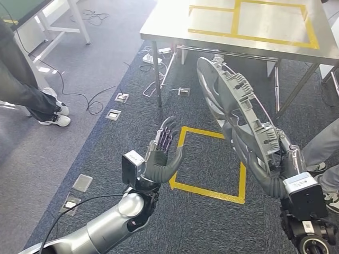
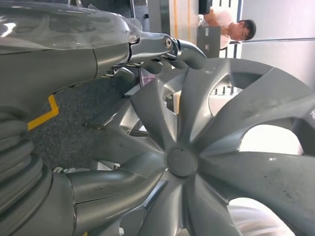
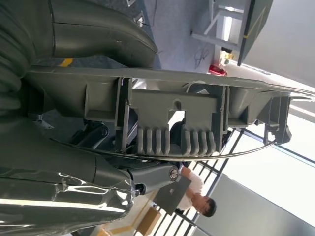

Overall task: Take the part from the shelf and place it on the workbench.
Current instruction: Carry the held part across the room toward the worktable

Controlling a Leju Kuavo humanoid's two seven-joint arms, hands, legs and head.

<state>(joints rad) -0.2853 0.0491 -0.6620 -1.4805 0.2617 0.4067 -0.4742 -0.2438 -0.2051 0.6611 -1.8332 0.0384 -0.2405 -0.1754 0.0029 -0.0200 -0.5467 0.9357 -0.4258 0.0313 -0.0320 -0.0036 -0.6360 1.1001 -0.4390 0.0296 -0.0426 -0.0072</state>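
the part is a grey wheel cover, held up on edge in the air by the right hand, which grips its lower rim with the thumb on one face and the fingers on the other. in the head view the cover tilts away from the robot, its ribbed back with clips and a thin wire ring turned toward the camera, and its upper rim reaches up in front of the near edge of the workbench. it hangs over the grey carpet, not on the bench. the right wrist view shows the rim edge-on, clamped between the thick grey thumb and the darker fingers, with the moulded clips and the wire ring of the back side close up. the left hand is raised beside the cover, apart from it, palm turned toward it, fingers spread and holding nothing. from the left wrist view the spoked front face of the cover and its round centre cap lie just past the open fingers. the workbench is a pale metal top marked with yellow tape rectangles. on the carpet below the hands lies a square of yellow tape. a person's legs and white shoes stand at the left, and another person's leg shows at the right edge.
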